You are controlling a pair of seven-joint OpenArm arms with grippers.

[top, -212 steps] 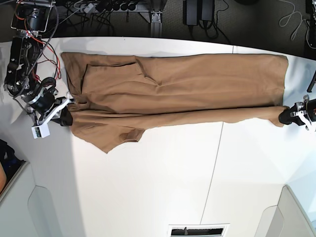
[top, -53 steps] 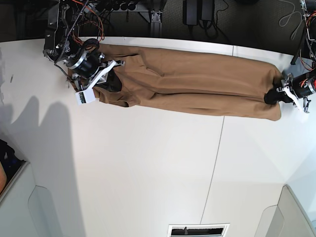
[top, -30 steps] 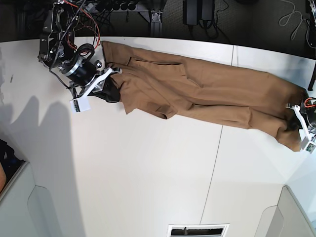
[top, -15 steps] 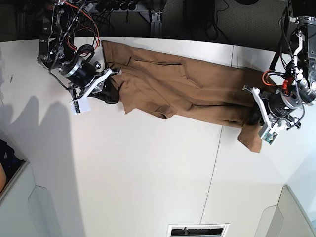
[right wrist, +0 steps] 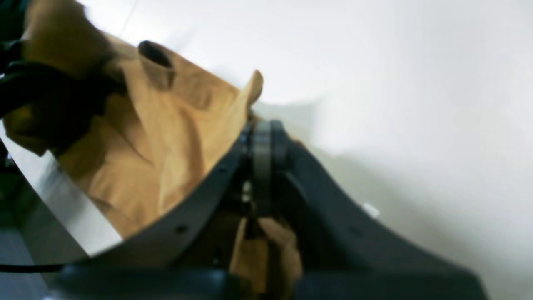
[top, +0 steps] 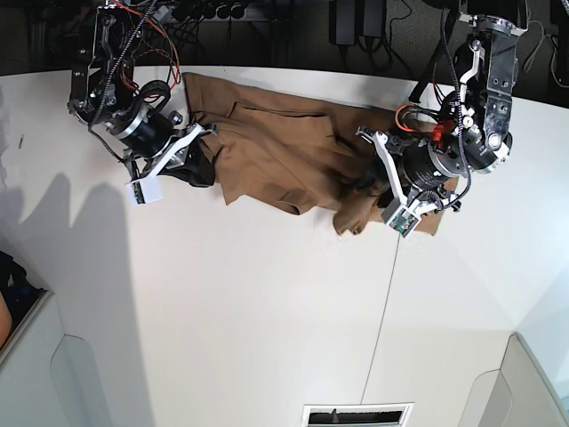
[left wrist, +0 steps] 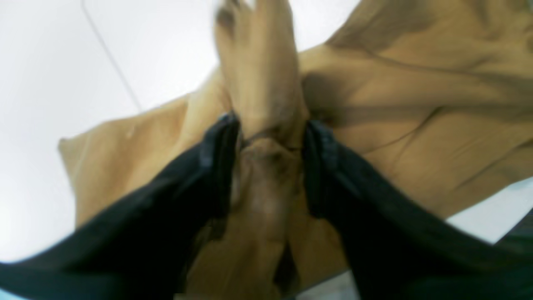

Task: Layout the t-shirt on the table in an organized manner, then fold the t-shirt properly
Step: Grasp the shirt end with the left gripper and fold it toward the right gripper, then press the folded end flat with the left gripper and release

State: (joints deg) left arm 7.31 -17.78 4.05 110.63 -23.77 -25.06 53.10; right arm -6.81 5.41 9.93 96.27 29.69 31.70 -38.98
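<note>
Because the t-shirt [top: 276, 151] is soft, light and limp, you grip hems, not middles. Right gripper [top: 197, 153] is pinched tight on its end; left gripper [left wrist: 266, 166] stands wide, bunched cloth between its fingers, above the table [top: 267, 311].

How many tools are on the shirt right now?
2. The right tool pinches the t-shirt at its end beside the table's far edge; the left tool straddles bunched cloth mid-shirt.

No legible text, label, brand or number anywhere.
</note>
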